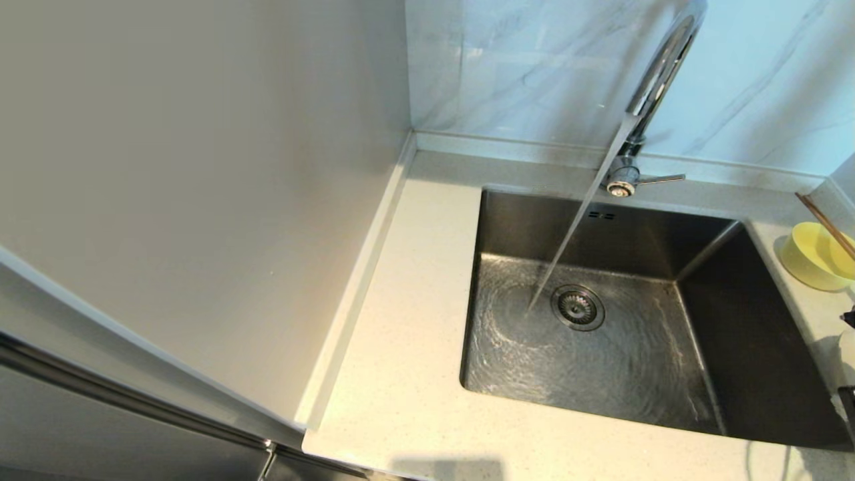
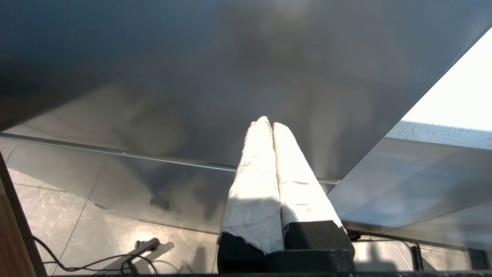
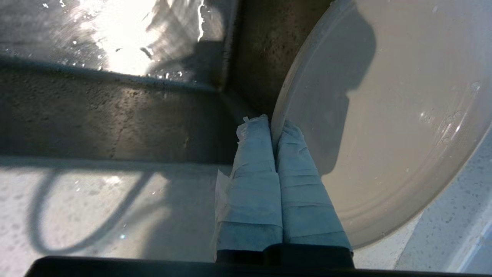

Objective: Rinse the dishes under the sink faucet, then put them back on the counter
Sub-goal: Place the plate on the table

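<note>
Only the right wrist cam shows the plate (image 3: 403,115): right gripper (image 3: 273,125) clamped on its rim, over counter (image 3: 96,207) at sink (image 3: 115,111) corner. Head cam: faucet (image 1: 658,73) running; bowl (image 1: 811,257) w/ chopsticks (image 1: 825,224) beside the sink. Left gripper (image 2: 268,125) closed, empty, parked low.

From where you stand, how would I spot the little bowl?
Find the steel sink with water running into it. On the counter at its far right corner sits the yellow bowl, the only brightly coloured thing there, with a thin brown stick leaning across it.
</note>
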